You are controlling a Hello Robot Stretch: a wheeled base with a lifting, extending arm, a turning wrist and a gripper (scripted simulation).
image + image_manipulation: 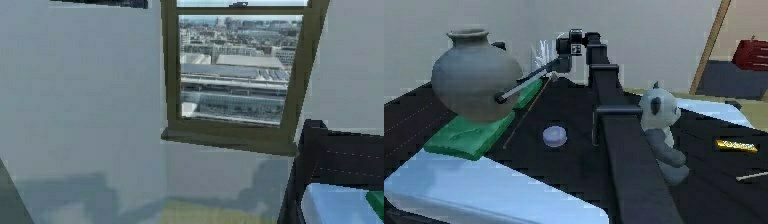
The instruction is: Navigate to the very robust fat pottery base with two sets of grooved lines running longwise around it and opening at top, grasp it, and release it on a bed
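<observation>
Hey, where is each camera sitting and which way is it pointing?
Forward view: on the robot, facing ahead and slightly down at a wall and window; no robot part in it.
Arm side view: on the robot's body, facing sideways over the bed; the arm and hand reach toward the grey pot.
Shared: the bed, at the forward view's right edge.

I can't make out the pincer's (509,92) far end against the grey pot (469,70), so I can't tell whether it holds anything. The arm (624,140) covers part of the teddy bear (661,125). A lilac disc (555,135) on the bed (444,185) is too small to name. A red thing (752,52) is cut off by the arm side view's right edge.
</observation>
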